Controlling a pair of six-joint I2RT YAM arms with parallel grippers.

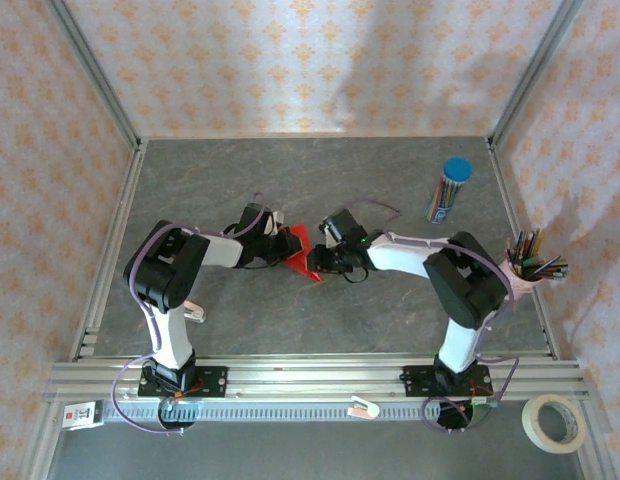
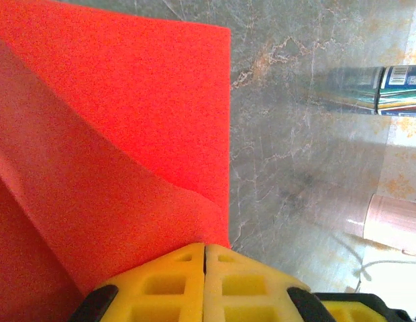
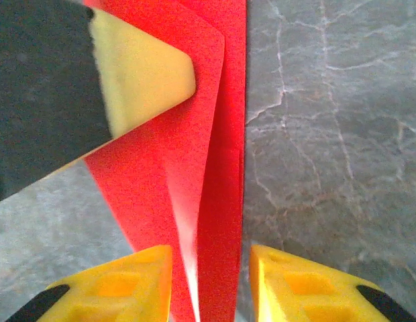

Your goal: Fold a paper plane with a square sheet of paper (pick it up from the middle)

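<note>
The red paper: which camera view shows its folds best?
The left wrist view: the paper fills much of it, with a diagonal crease and a straight edge clear. The right wrist view shows narrow overlapping flaps; the top view, a small red patch.

The square sheet of paper [image 2: 114,134] is plain bright red. Table [image 1: 320,180] — grey, marbled with pale veins. Walls [image 1: 310,60] are peach with an orange floral repeat. Right gripper [image 3: 209,251] has yellow fingers [image 3: 308,288], black-backed. Pencil tube [image 1: 445,198] — blue cap [image 1: 456,169], multicoloured pencils.
</note>
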